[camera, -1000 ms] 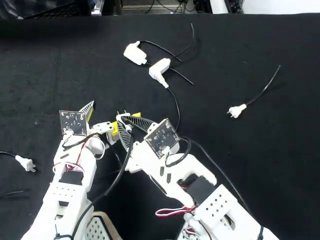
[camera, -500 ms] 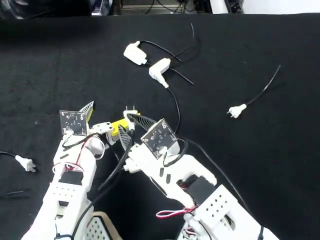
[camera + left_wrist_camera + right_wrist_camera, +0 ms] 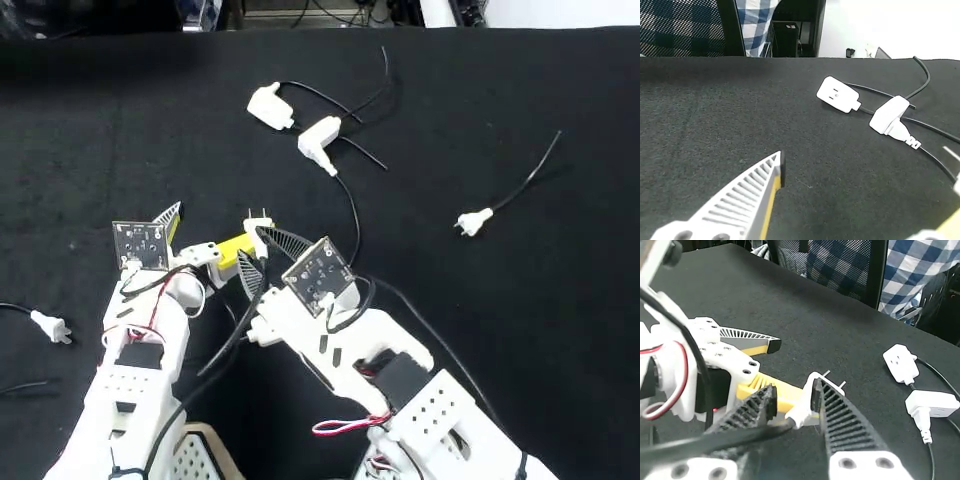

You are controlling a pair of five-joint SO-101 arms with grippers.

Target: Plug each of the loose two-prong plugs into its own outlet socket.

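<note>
— Where is the plug (image 3: 805, 407) sitting?
— It is sitting between the right gripper's loosened fingers, prongs pointing toward twelve o'clock; the left gripper (image 3: 205, 232) is spreading its fingers wide just beside it; the outlet socket (image 3: 268, 105) is lying on the worktop (image 3: 500, 350) at twelve o'clock, well apart.

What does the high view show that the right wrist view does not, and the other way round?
High view: the right-hand loose plug and the left-edge loose plug. Right wrist view: a mesh chair back behind the table. Both: the right gripper part open around the plug, the open left gripper, and the white outlet socket.
</note>
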